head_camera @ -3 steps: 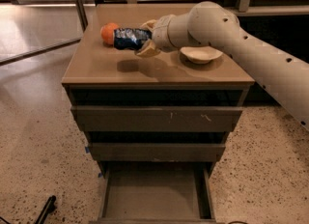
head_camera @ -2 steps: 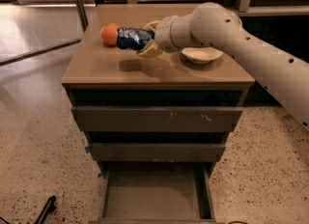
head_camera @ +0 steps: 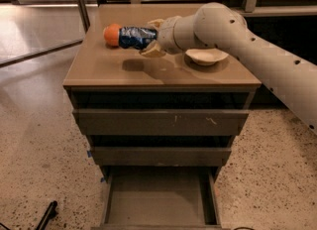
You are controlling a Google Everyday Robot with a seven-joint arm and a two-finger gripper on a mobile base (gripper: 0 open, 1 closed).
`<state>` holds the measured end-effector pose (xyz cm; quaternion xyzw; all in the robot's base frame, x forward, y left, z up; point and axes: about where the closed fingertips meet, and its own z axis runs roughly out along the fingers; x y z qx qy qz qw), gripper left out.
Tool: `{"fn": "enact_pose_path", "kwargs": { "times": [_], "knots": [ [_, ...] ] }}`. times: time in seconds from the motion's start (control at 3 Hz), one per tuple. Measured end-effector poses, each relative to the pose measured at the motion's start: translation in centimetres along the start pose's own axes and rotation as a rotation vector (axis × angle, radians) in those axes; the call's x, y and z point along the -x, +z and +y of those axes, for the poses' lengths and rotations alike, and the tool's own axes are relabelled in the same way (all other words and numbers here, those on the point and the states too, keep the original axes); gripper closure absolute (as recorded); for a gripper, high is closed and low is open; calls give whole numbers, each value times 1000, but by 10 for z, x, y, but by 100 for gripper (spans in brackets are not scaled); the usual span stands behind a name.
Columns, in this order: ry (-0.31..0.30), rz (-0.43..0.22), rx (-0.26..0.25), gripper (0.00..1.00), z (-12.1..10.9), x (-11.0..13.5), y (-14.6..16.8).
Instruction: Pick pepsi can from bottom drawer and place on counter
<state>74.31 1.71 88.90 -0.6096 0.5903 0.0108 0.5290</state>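
- The robot's cream-coloured two-finger gripper is hanging over the far left part of the glossy tan-beige counter, at the end of a thick pale arm that is reaching in from the right.
- Its fingers are opening around a small dark-blue metal pepsi can with white and light-blue markings, one above and one below, so it is letting go of the can lying on its side.
- The pepsi can is pointing left towards a round orange fruit resting on the counter. From where I'm standing the two are meeting end to end, but I cannot tell whether they are touching.
- A dark shadow is lying on the counter on the near side of the can, so I'm judging that the can is being released just above the surface and not yet resting on it.
- A shallow cream bowl is sitting on the counter just right of the gripper.
- Below, the deep grey-brown bottom drawer is standing pulled out towards me, with no can in it, while the two narrower grey-brown drawers above are sitting closed.
- I'm reading this as the placing step: the picking looks done.
- The next move is calling for finishing the release and backing the gripper away clear of the orange and the bowl, minding that a can on its side may be rolling once released.
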Motion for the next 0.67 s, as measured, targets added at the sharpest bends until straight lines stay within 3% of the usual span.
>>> {"fn": "enact_pose_path", "kwargs": {
  "times": [0.33,0.67],
  "knots": [
    [0,0,0,0,0,0,0],
    [0,0,0,0,0,0,0]
  ]
}}
